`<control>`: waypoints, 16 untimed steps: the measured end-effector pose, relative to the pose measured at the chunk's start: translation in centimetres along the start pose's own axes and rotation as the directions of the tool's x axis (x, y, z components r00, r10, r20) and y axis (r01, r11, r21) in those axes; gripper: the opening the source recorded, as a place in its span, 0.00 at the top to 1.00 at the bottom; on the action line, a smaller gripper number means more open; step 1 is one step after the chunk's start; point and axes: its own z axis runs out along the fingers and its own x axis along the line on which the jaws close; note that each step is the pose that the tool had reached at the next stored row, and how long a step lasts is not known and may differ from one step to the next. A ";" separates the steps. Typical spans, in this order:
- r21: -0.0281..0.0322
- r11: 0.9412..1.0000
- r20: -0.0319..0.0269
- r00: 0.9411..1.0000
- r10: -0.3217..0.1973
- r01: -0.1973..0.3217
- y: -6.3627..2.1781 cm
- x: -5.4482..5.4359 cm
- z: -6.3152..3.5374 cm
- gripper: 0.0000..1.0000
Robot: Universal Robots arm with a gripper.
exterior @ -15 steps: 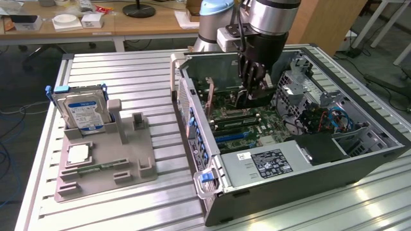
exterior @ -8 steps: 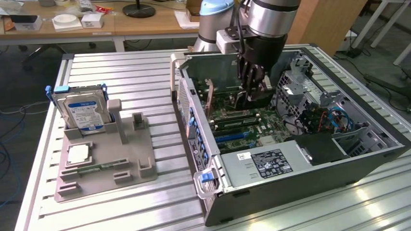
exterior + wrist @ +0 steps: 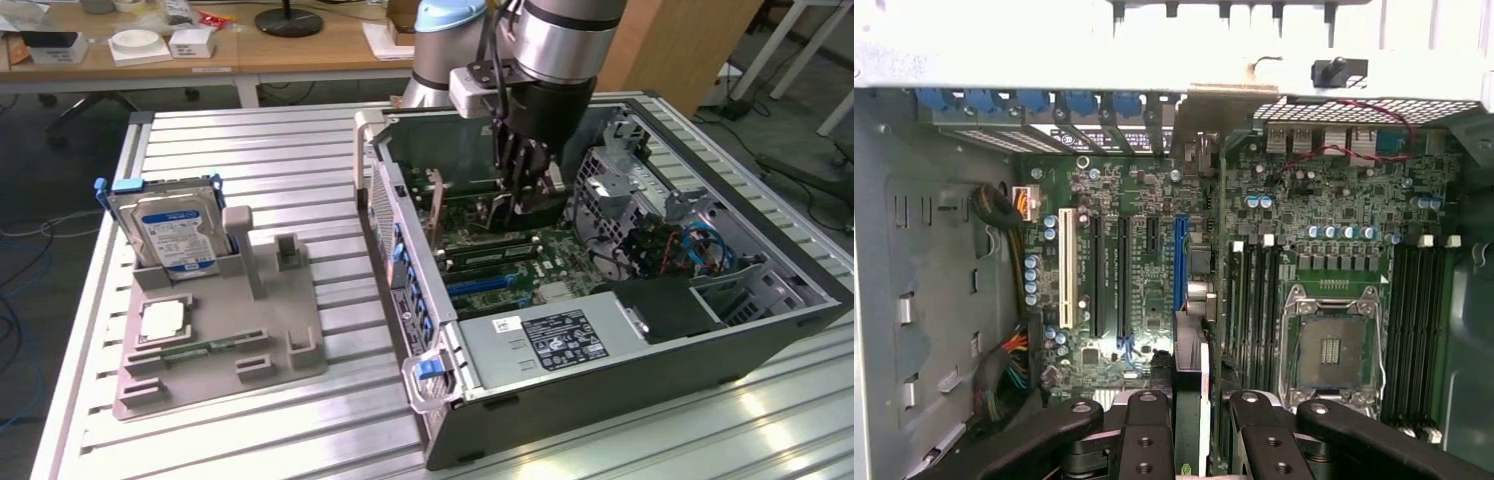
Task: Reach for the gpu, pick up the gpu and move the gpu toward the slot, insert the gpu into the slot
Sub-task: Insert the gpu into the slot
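My gripper [image 3: 523, 198] reaches down into the open computer case [image 3: 667, 345], over the motherboard. It is shut on the gpu [image 3: 515, 213], a dark card hanging below the fingers. In the wrist view the gpu [image 3: 1192, 365] appears edge-on as a thin strip between the two black fingers [image 3: 1146, 430], and the gripper [image 3: 1194, 415] holds it roughly in line with the long blue slot [image 3: 1180, 265]. The card's lower edge is still held up, clear of the slot.
Black and white expansion slots [image 3: 1094, 275], memory slots [image 3: 1254, 300] and the CPU socket [image 3: 1332, 350] flank the blue slot. Cable bundles [image 3: 1004, 370] lie near the case wall. Outside the case, a grey fixture [image 3: 220, 345] holds a blue-labelled hard drive [image 3: 171, 228].
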 end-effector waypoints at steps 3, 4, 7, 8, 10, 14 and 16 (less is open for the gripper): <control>0.000 1.000 0.000 1.000 0.000 0.000 0.01 0.1 0.15 0.73; 0.000 1.000 0.000 1.000 0.000 0.000 0.01 0.2 0.20 0.73; 0.000 1.000 0.000 1.000 0.000 0.000 0.02 0.3 0.31 0.73; 0.000 1.000 0.000 1.000 0.000 0.000 0.02 0.3 0.36 0.73; 0.000 1.000 -0.001 1.000 0.000 0.000 0.02 0.4 0.46 0.73; 0.000 1.000 -0.001 1.000 0.000 0.000 0.03 0.5 0.69 0.73; 0.000 1.000 -0.001 1.000 0.000 0.000 0.04 0.5 0.80 0.73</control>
